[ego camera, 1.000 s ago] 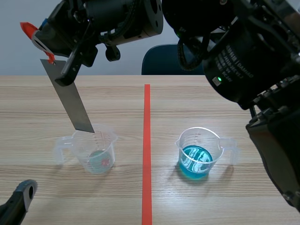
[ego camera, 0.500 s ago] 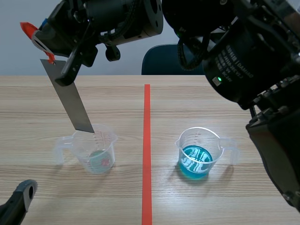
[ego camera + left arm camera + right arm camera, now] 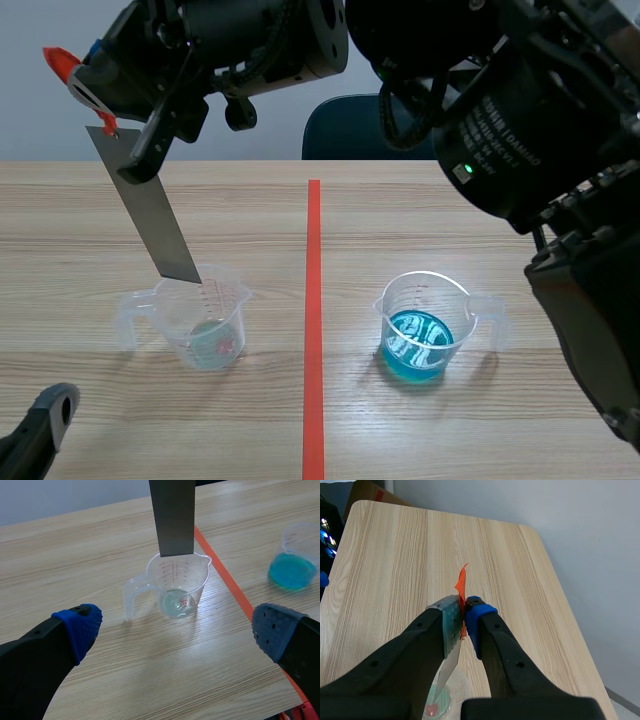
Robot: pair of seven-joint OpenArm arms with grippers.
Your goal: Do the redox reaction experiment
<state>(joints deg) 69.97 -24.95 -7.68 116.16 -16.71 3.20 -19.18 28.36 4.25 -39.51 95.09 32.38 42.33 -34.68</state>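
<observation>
My right end effector (image 3: 464, 611) clamps the strip (image 3: 150, 205), tip at the clear cup's (image 3: 205, 325) rim; my left end effector (image 3: 176, 627) is apart. Dipping seems undone.

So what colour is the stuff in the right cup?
Blue; the liquid shows best in the scene view.

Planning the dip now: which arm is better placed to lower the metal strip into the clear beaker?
Right: the right gripper is shut on the metal strip, whose lower end hangs right at the clear beaker rim. The left gripper is open and holds nothing.
</observation>
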